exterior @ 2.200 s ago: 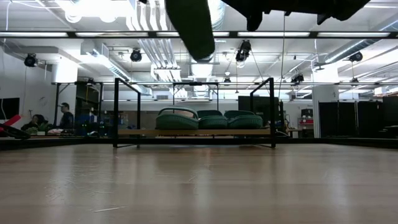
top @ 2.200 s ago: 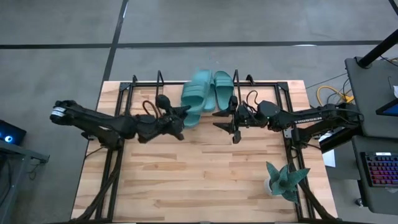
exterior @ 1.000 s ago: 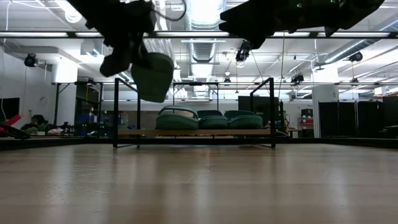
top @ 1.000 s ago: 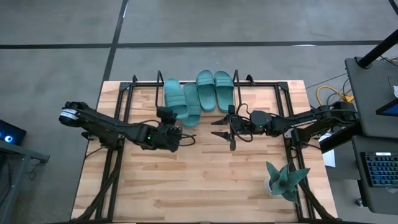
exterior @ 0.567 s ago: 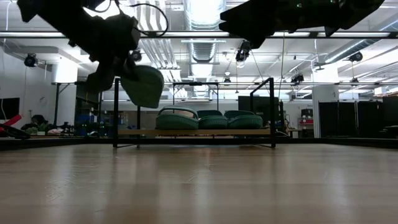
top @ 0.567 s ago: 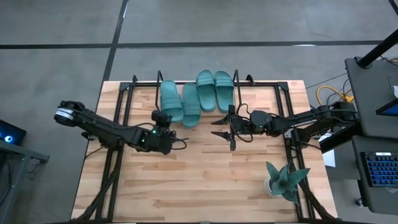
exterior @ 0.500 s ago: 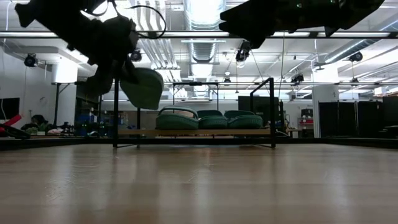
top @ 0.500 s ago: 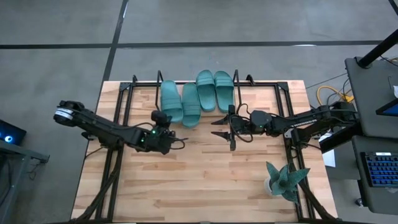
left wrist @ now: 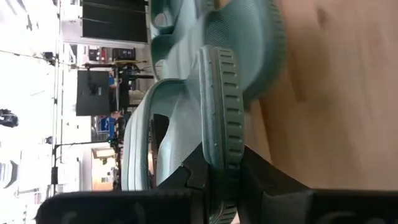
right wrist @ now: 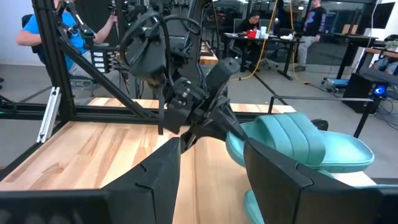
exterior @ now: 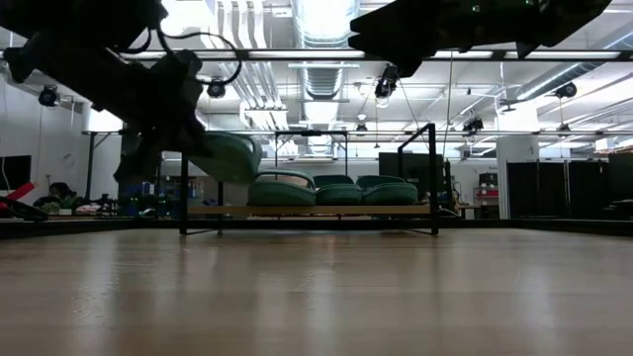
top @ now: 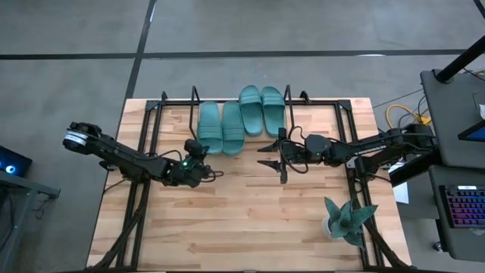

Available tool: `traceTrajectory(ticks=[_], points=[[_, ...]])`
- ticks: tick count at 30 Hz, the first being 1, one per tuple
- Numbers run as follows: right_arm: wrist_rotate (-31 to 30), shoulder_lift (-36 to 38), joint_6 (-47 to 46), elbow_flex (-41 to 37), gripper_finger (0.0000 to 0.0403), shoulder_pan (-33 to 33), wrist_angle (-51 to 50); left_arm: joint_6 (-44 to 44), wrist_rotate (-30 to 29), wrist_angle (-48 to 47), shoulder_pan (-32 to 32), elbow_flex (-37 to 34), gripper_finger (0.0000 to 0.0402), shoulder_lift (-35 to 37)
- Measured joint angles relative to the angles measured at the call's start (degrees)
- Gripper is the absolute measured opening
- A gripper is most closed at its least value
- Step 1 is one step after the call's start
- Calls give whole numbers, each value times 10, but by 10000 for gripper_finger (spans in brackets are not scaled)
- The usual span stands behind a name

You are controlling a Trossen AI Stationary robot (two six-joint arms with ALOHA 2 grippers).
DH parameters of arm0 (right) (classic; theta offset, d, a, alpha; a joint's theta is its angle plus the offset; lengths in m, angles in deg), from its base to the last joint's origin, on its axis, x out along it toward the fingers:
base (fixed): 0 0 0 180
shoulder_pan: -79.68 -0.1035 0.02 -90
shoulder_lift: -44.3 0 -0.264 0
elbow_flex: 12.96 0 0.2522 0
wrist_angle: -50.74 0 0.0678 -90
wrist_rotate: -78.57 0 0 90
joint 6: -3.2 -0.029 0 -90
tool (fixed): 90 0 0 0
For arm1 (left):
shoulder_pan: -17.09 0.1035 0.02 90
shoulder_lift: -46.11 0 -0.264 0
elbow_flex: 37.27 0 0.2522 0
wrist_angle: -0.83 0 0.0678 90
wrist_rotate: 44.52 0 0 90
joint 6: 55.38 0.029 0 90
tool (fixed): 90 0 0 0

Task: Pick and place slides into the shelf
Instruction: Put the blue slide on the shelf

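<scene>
Four teal slides show in the high view. Three of them (top: 233, 127) (top: 250, 110) (top: 271, 110) lie side by side on the black-rod shelf (top: 327, 101) at the table's far edge; in the low view they sit on its board (exterior: 307, 210). My left gripper (top: 203, 154) is shut on the fourth slide (top: 208, 125), at the left end of the row. My right gripper (top: 267, 155) is open and empty, just near of the shelf's right half. My left gripper pinches the sole's ribbed rim (left wrist: 219, 163) at the slide's near end between its two fingers (left wrist: 194, 174). The fingers come from the table's near side, roughly level and in line with the slide. The slide (exterior: 229, 156) is held close to level above the shelf board, strap (left wrist: 138, 134) up.
A teal spiky ornament (top: 347, 220) stands at the table's near right corner. The shelf's upright rods (exterior: 185, 178) rise at both ends. The wooden tabletop (top: 242, 220) stretches out near of the arms. People and desks show in the room beyond.
My left gripper has gone toward the table's left edge and down with the slide. The slide has swung off the neighbouring slide to the left end of the row and tipped from hanging steeply to nearly level.
</scene>
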Motion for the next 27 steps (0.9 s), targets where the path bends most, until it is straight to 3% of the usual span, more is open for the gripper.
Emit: traceTrajectory(ticks=[5, 14, 17, 24, 27], points=[[0, 0, 3, 0, 169, 0, 0, 0, 3, 13, 0, -33, 20, 0], [0, 0, 4, 0, 164, 0, 0, 59, 0, 164, 9, -96, 20, 0], [0, 0, 4, 0, 164, 0, 0, 63, 8, 171, 13, -106, 20, -1], [0, 0, 4, 0, 162, 0, 1, 44, 53, 196, 32, -115, 21, -14], [0, 0, 4, 0, 160, 0, 1, -8, 69, 195, 50, -118, 45, -22]])
